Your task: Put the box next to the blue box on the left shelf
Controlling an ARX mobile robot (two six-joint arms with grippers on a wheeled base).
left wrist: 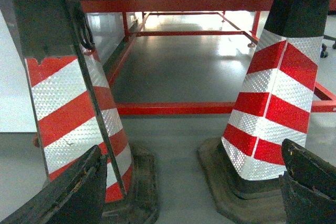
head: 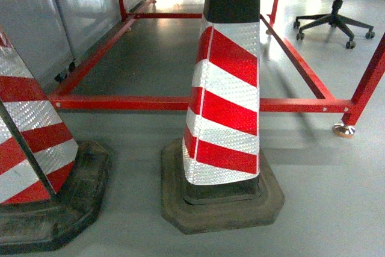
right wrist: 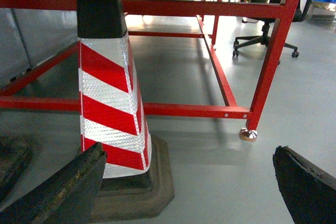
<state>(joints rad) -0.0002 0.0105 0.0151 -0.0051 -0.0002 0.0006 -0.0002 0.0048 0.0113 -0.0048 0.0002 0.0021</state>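
Left claw (left wrist: pixel 189 187) agape, right claw (right wrist: pixel 189 187) agape

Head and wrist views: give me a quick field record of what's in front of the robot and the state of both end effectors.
cones: two red-white striped, one centre, one at left
frame: red steel, behind cones
chair: office chair, far right
floor: grey
box: blue, far background at right
shelf: not in view
left end effector: open, empty
right end effector: open, empty
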